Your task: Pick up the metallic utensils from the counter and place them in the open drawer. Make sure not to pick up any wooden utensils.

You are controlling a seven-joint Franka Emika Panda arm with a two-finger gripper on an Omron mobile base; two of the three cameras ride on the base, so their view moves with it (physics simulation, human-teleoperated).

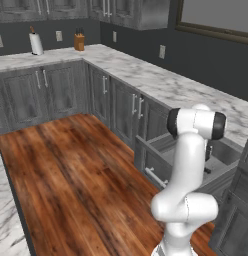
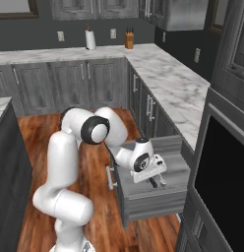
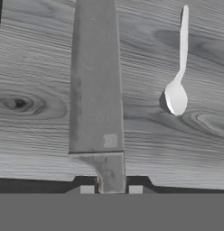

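My gripper (image 2: 154, 181) hangs low inside the open drawer (image 2: 153, 203), shut on the knife. The knife's grey steel blade (image 3: 95, 90) runs straight away from my fingertips (image 3: 86, 189) over the drawer's grey wood floor. A small pale silvery spoon (image 3: 176, 97) lies flat on that floor, to the right of the blade and apart from it. In the left base view my gripper (image 1: 208, 159) is mostly hidden behind my own arm, above the drawer (image 1: 155, 161). A corner of the marble counter (image 1: 5, 210) shows at the lower left. The wooden utensils are out of view.
The drawer's silver bar handle (image 2: 110, 179) faces the wood floor (image 1: 71, 170). The marble worktop (image 2: 168, 78) runs along the wall above grey cabinet doors. A tall dark oven unit (image 2: 222, 167) stands close on the drawer's right. A paper towel roll (image 1: 36, 44) and knife block (image 1: 79, 41) sit far back.
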